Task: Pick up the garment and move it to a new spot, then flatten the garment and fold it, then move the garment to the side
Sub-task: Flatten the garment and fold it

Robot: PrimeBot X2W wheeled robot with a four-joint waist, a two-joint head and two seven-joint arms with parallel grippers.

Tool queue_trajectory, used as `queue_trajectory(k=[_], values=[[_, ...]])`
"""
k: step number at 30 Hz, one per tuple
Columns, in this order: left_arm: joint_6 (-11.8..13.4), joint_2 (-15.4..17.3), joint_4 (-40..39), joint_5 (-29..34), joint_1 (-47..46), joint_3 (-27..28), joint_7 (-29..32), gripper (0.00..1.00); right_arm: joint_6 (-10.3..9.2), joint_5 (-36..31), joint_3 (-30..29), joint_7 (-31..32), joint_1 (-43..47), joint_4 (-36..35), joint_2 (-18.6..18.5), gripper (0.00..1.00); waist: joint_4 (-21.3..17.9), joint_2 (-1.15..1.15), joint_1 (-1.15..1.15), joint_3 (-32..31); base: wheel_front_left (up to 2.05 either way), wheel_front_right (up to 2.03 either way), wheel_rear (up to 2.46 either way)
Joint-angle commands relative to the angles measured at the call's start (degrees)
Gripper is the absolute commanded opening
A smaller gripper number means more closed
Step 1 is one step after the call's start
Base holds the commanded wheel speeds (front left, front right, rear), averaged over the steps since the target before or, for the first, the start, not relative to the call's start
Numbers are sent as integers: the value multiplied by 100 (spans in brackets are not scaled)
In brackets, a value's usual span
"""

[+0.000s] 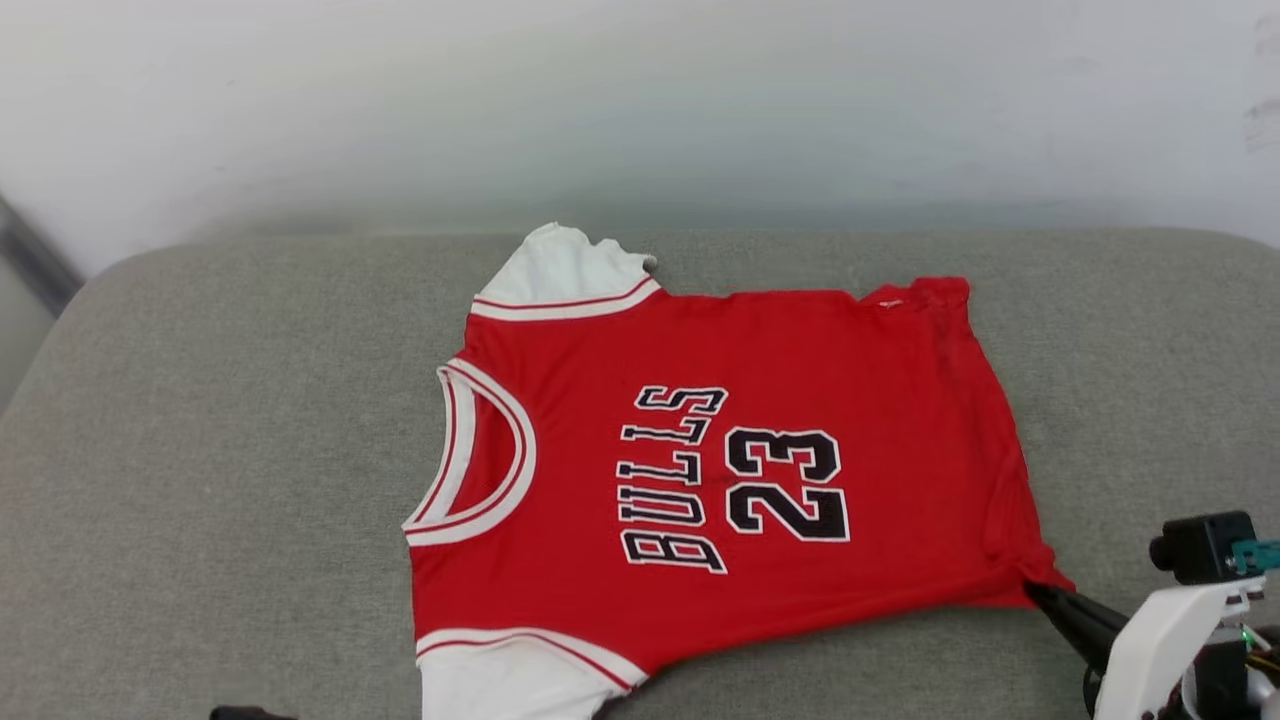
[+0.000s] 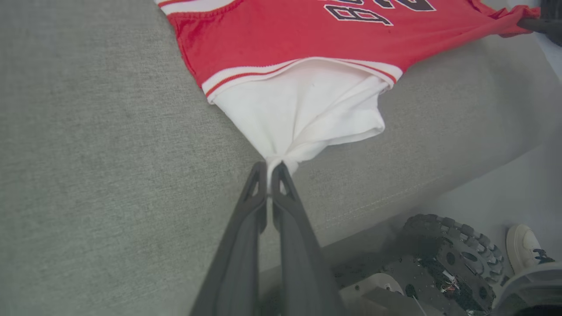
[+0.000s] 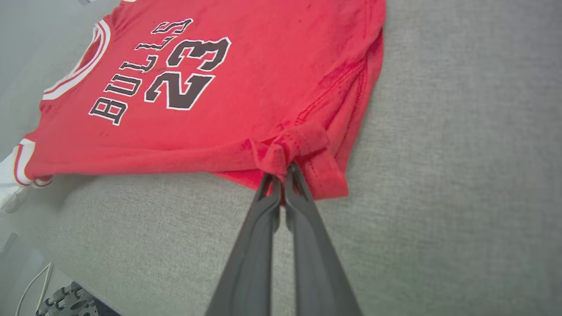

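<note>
Head view, garment [image 1: 720, 470]: red jersey spread face up on the middle of the bench, collar toward the left end and hem toward the right end; "BULLS" and "23" read sideways.
Head view, bench [image 1: 200, 450]: grey fabric top with rounded far corners and a pale wall [image 1: 640, 100] behind the far edge.
Head view, far sleeve [image 1: 560, 275]: white and crumpled, near the far edge.
Head view, right claw [image 1: 1040, 595]: toward the near right corner, its dark fingers meeting the near hem corner [image 1: 1045, 575], which tapers to a point.
Left wrist view, left claw [image 2: 268, 169]: clenched, its tips pinching the end of the near sleeve [image 2: 303, 105], close to the bench's near edge.
Left wrist view, near sleeve: white cloth fans from the pinch up to the striped trim, with the red body beyond it.
Left wrist view, past the near edge: a dark wheel [image 2: 448, 252] and a pale shoe [image 2: 524, 245] on the floor.
Right wrist view, right claw: clenched on the bunched red hem corner.
Right wrist view, garment: stretched flat from the pinch toward the collar, with bare grey bench on the right.
</note>
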Motion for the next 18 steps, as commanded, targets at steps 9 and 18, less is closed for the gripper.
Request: queue_trajectory(k=[9,18], values=[[214,188,-469,-95,387,109,-140,0,-4,-27,-689,440,1026,-878,130,0,-154,0,2,-96,0,0,0],[-49,163,-461,50,-297,585,-628,0,-4,-184,-1342,968,959,-1472,570,0,-231,0,2,270,0,0,0]])
